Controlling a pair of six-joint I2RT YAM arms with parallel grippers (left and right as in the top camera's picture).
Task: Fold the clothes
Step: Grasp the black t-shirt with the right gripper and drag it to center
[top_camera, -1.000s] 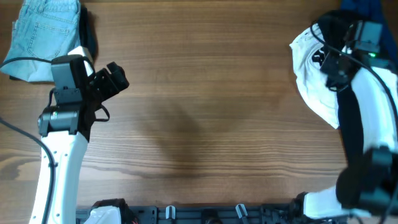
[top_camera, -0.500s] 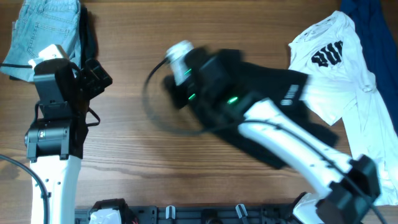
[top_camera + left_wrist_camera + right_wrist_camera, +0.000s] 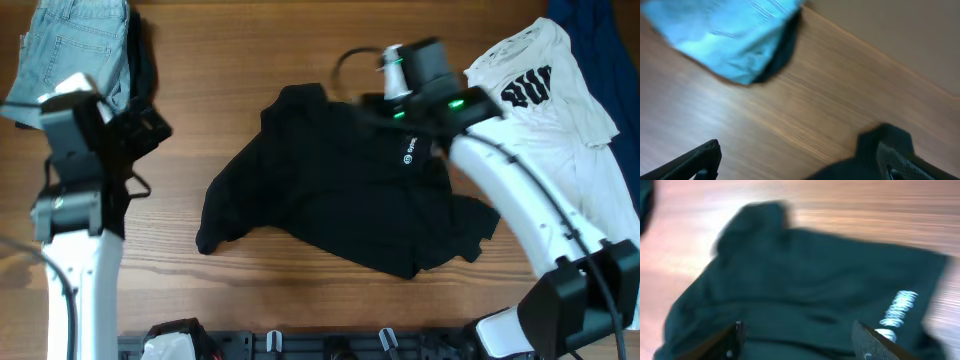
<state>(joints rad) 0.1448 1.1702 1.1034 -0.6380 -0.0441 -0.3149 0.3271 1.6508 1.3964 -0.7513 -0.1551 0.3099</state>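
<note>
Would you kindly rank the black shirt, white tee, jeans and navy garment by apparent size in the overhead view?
black shirt
white tee
jeans
navy garment
The last two run off-frame, so their order is unsure.

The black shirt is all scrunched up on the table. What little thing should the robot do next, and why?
Probably swing the left gripper, open and empty beside the jeans, over to the left corner of the black shirt. The shirt lies crumpled on the table and the right gripper hangs open over its top edge, so together they could pull it flat before folding.
</note>
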